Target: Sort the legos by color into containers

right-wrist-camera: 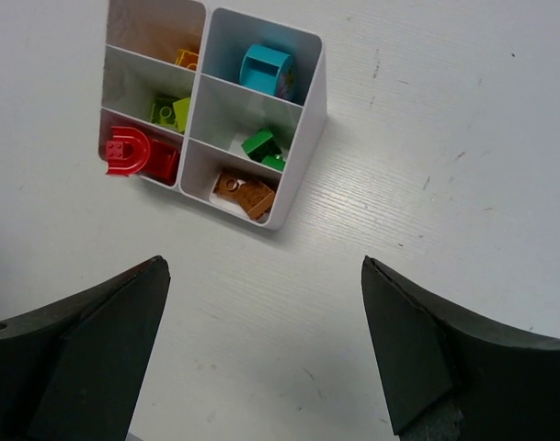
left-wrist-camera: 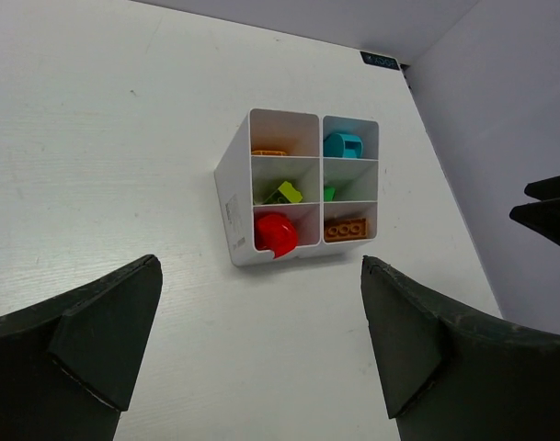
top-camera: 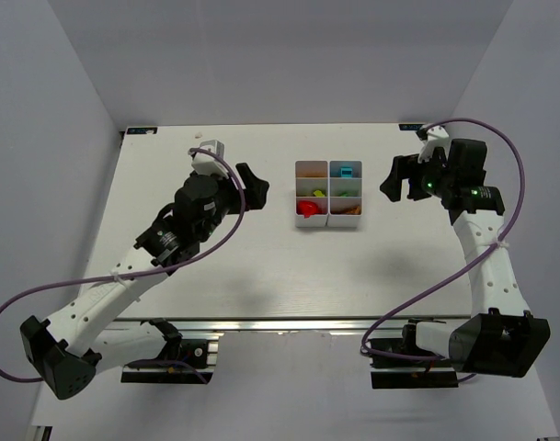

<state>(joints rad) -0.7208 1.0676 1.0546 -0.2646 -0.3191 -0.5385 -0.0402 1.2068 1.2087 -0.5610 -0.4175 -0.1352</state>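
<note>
As every visible brick (top-camera: 307, 209) lies inside the tray (left-wrist-camera: 232, 204) at upper centre of the counter (top-camera: 261, 257), sorting looks done. The left tool (top-camera: 246, 186) and right tool (top-camera: 396, 181) flank it, open and empty, probably needing only to retreat.

tray (right-wrist-camera: 302, 138) 1 — compartments (right-wrist-camera: 146, 28) 6 | red lego (right-wrist-camera: 131, 152) 1 | teal lego (right-wrist-camera: 264, 67) 1 | brown lego (right-wrist-camera: 245, 193) 2
</note>
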